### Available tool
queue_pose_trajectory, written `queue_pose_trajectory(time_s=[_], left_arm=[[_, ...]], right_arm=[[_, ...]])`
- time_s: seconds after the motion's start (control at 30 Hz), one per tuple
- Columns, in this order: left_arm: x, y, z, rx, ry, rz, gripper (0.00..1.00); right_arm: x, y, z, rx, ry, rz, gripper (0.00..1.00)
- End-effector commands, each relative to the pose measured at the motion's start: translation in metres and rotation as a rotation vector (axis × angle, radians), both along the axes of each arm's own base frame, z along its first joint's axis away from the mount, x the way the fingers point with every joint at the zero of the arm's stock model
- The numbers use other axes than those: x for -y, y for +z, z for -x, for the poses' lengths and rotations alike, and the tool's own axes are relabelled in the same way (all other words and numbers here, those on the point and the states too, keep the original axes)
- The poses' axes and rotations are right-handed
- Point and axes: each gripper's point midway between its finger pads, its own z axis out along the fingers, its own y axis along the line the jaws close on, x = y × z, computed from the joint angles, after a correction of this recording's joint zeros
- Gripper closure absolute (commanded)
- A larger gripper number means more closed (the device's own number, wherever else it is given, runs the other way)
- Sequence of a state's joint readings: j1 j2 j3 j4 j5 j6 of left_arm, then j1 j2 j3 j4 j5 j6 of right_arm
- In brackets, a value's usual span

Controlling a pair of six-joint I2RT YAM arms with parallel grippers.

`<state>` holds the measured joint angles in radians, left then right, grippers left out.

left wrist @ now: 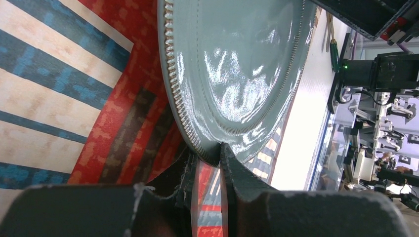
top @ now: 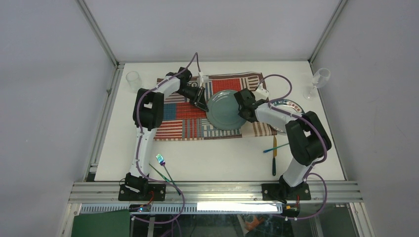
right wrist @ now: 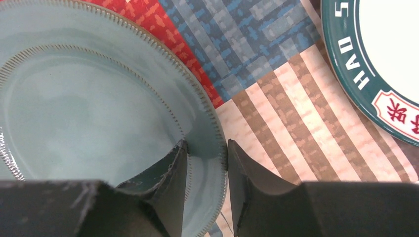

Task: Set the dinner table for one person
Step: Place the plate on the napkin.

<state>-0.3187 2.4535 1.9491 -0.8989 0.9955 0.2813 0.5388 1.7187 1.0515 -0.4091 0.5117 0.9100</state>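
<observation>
Operator: Dinner table (top: 232,158) first. Where was it?
Observer: It filled the framed bay, white and flat, with both arm bases bolted at its near edge. A striped placemat (top: 178,123) lay toward its far edge, about midway across. A grey-green plate (top: 225,111) sat on the placemat's right half.
Operator: And the left gripper (left wrist: 210,153)?
Observer: It was at the plate's left rim. Its fingers were nearly together, pinching the beaded rim.
Operator: The right gripper (right wrist: 207,148)?
Observer: It was at the plate's right rim, with one finger over the plate's well and the other just outside the rim. I could not tell whether they had clamped on it.
Operator: What else was there?
Observer: A second plate (right wrist: 356,74), white with a green lettered band, overlapped the placemat's right end, apart from the grey-green one. A clear tumbler (top: 132,79) stood near the far left corner, and a stemmed glass (top: 320,79) stood near the far right corner. A fork (top: 160,160) lay by the near edge beside the left arm. Two utensils (top: 274,150) lay crossed near the right arm.
</observation>
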Motion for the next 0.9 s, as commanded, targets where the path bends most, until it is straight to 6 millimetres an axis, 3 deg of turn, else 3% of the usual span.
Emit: queue_pose_trajectory(time_s=[0.0, 0.23, 0.37, 0.53, 0.83, 0.87], left_arm=[[0.025, 0.017, 0.018, 0.089, -0.099, 0.008, 1.0], [0.017, 0.032, 0.0, 0.189, -0.045, -0.085, 1.0], [0.016, 0.035, -0.004, 0.214, -0.037, -0.1, 1.0], [0.016, 0.032, -0.001, 0.198, -0.041, -0.096, 1.0], [0.011, 0.021, -0.004, 0.192, -0.021, -0.152, 1.0], [0.009, 0.02, -0.008, 0.197, 0.0, -0.179, 0.95]], right_arm=[[-0.005, 0.041, -0.02, 0.142, 0.006, -0.021, 0.66], [0.0, 0.055, -0.021, 0.134, 0.042, 0.035, 0.64], [0.009, 0.05, -0.017, 0.084, 0.031, 0.108, 0.61], [0.03, 0.035, -0.01, 0.05, -0.044, 0.206, 0.53], [0.025, 0.036, -0.017, 0.063, -0.015, 0.2, 0.5], [0.026, 0.037, -0.017, 0.065, -0.016, 0.204, 0.5]])
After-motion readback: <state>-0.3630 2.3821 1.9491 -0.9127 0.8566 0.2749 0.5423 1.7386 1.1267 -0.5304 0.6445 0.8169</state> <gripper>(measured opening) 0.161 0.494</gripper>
